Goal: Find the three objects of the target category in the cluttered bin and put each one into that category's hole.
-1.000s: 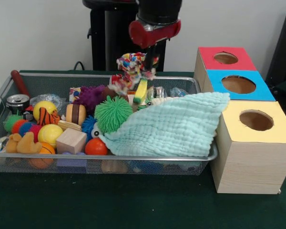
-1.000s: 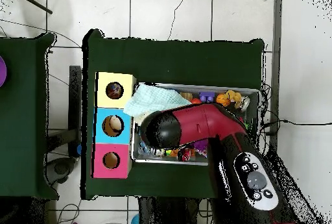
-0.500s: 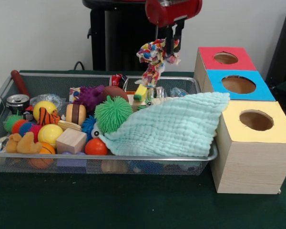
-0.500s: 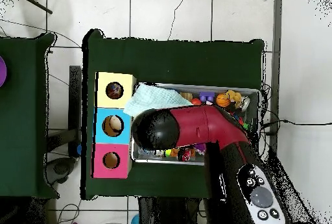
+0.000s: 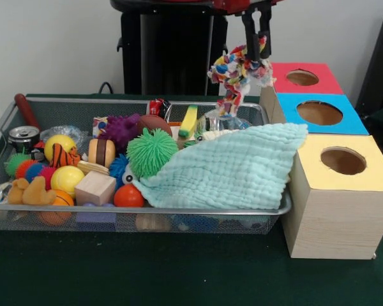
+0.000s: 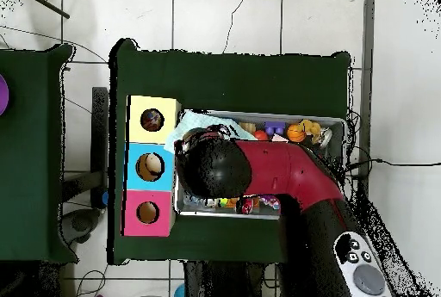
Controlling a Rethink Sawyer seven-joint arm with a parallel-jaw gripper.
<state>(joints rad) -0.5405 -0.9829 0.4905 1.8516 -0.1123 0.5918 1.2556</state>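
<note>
The hand [image 5: 256, 48] is clamped on a colourful rope toy [image 5: 237, 73] above the wire bin [image 5: 179, 210], full of toys

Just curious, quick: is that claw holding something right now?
Gripper: shut on the multicoloured rope toy, lifted above the bin.
</note>
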